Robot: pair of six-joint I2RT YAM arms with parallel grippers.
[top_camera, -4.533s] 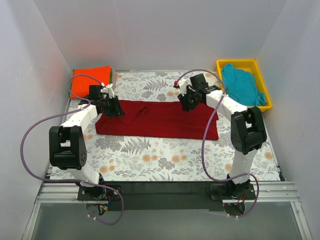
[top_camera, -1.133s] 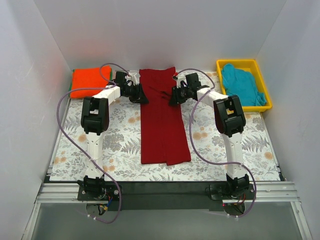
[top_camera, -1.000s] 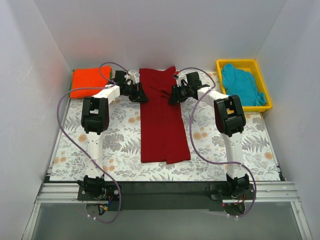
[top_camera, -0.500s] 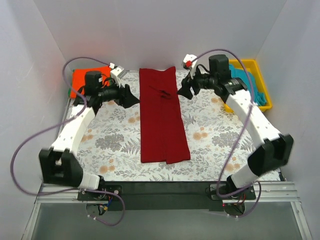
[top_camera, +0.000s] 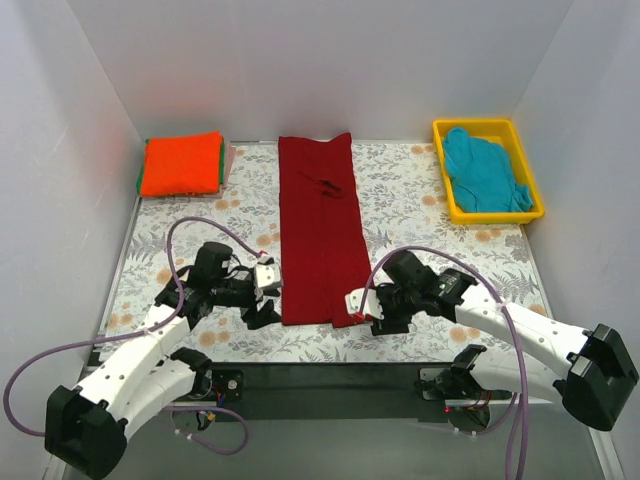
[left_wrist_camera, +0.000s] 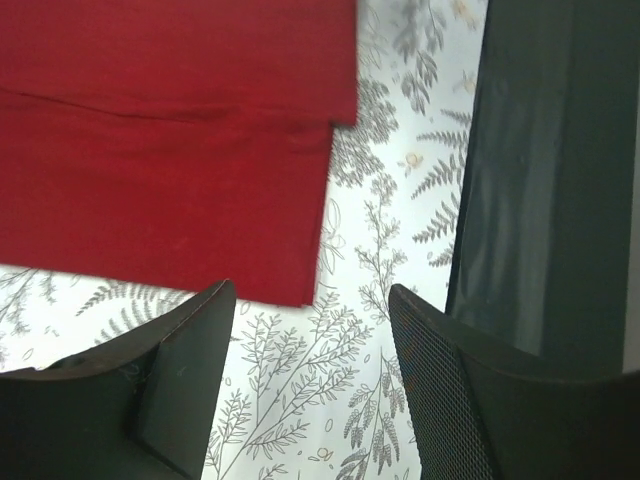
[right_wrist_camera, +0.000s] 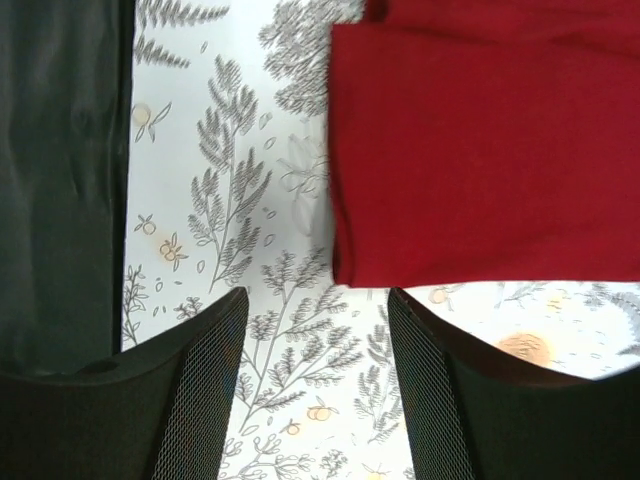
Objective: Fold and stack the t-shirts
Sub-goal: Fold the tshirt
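A dark red t-shirt (top_camera: 322, 232) lies folded into a long narrow strip down the middle of the table. My left gripper (top_camera: 268, 297) is open and empty beside its near left corner (left_wrist_camera: 290, 280). My right gripper (top_camera: 360, 305) is open and empty beside its near right corner (right_wrist_camera: 350, 265). A folded orange-red t-shirt (top_camera: 181, 164) tops a stack at the far left, with green and pink edges under it. A teal t-shirt (top_camera: 485, 170) lies crumpled in the yellow bin (top_camera: 447, 205).
The yellow bin sits at the far right. The table's dark front edge (left_wrist_camera: 540, 180) runs close behind both grippers and also shows in the right wrist view (right_wrist_camera: 60, 180). White walls enclose the table on three sides.
The shirt went from a wide strip across the table to a narrow strip lengthwise. Both grippers let go of its far end and moved to its near corners.
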